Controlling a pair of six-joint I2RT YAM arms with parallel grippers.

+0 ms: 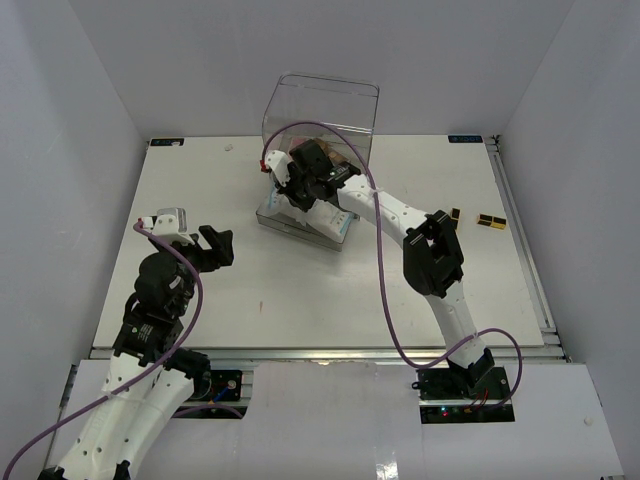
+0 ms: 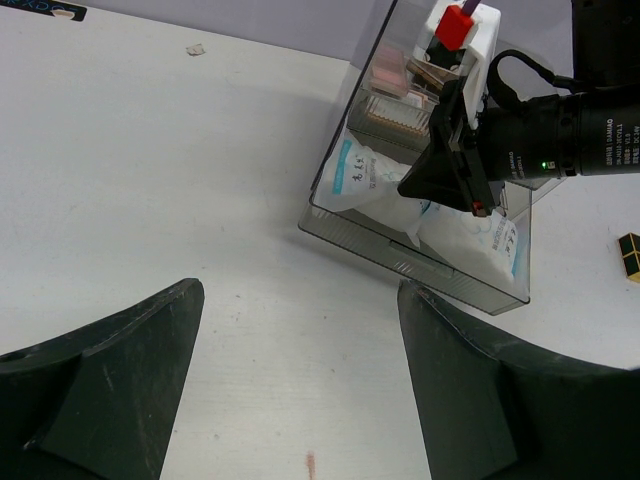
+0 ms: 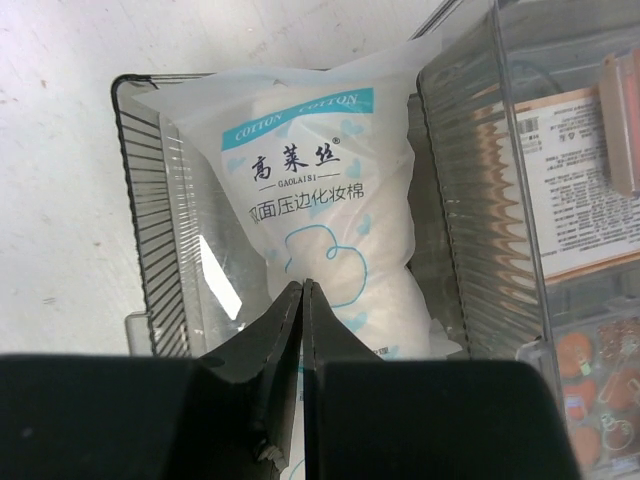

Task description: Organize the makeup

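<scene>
A white-and-blue cotton packet (image 3: 320, 190) lies in the pulled-out dark clear drawer (image 3: 150, 200). My right gripper (image 3: 303, 285) is shut, its tips just above that packet, with nothing seen between the jaws. In the left wrist view two packets (image 2: 365, 175) (image 2: 470, 235) fill the drawer (image 2: 400, 255) under the right gripper (image 2: 478, 207). Pink and brown palettes (image 2: 395, 95) sit in the box compartments behind; orange ones show in the right wrist view (image 3: 590, 380). Two small palettes (image 1: 455, 214) (image 1: 490, 221) lie on the table at right. My left gripper (image 1: 218, 245) is open and empty over bare table (image 2: 300, 290).
The big clear plastic box (image 1: 320, 110) stands at the back centre, its drawer (image 1: 300, 222) pulled toward the arms. White walls enclose the table. A small red mark (image 2: 310, 462) is on the table under the left gripper.
</scene>
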